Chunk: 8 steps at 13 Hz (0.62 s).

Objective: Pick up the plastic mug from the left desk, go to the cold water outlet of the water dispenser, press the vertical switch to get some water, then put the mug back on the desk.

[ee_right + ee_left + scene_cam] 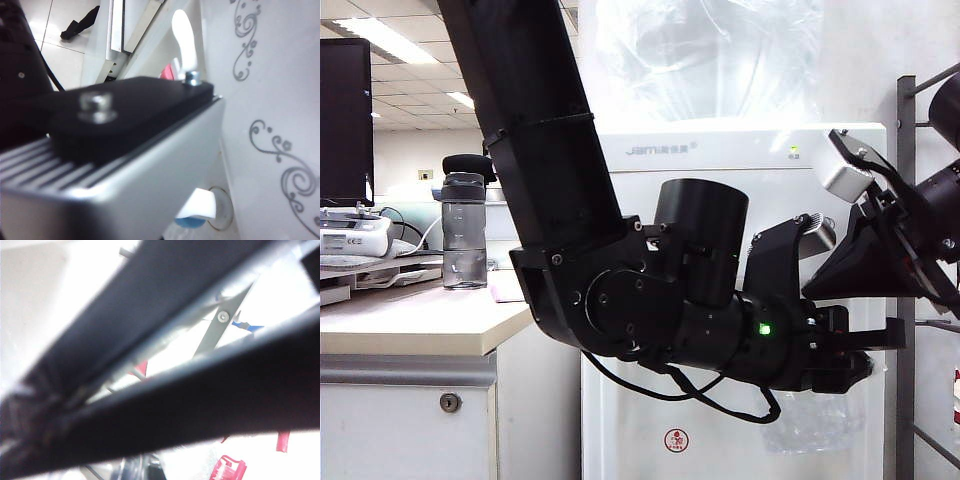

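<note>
1. Exterior view: your left claw is clamped shut at the water dispenser front, the plastic mug hanging clear below it, apparently held by it; a loose grip could drop it once water adds weight.
2. Your right claw, closed and empty, sits just beside the cold water outlet; it could press the red-collared tap's lever instead.
3. Mug misaligned means spilled water.
</note>
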Tool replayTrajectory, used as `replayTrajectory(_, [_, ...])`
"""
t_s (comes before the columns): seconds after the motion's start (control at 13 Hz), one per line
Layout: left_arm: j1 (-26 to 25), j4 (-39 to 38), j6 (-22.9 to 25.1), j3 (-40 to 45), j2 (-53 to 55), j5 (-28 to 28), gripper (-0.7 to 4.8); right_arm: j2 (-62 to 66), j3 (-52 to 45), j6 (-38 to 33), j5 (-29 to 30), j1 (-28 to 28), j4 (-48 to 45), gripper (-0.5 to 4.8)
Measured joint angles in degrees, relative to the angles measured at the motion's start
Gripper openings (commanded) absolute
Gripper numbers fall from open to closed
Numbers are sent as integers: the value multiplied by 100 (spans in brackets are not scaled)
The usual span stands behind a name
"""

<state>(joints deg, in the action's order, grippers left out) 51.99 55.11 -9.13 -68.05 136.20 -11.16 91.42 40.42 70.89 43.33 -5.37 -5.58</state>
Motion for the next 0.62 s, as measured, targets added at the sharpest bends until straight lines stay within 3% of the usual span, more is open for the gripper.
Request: replayTrajectory(0.62, [0, 0, -13, 0, 0, 2, -6, 76, 0, -1054, -2, 0, -275, -5])
